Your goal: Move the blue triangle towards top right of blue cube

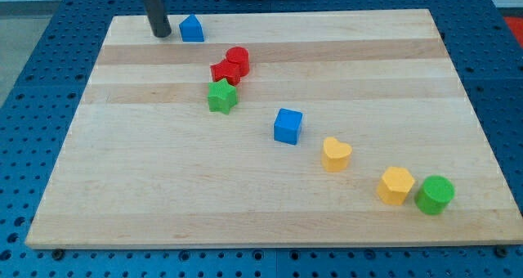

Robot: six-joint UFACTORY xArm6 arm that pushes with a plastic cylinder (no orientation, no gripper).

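The blue triangle (191, 29) lies near the top left edge of the wooden board (163, 188). The blue cube (288, 126) sits near the board's middle, well below and to the right of the triangle. My tip (162, 33) stands just to the left of the blue triangle, a small gap between them.
A red cylinder (238, 59) and a red star-like block (222, 72) touch each other, with a green star (221, 96) just below them. A yellow heart (335, 154), a yellow hexagon (395, 185) and a green cylinder (435, 195) trail toward the bottom right.
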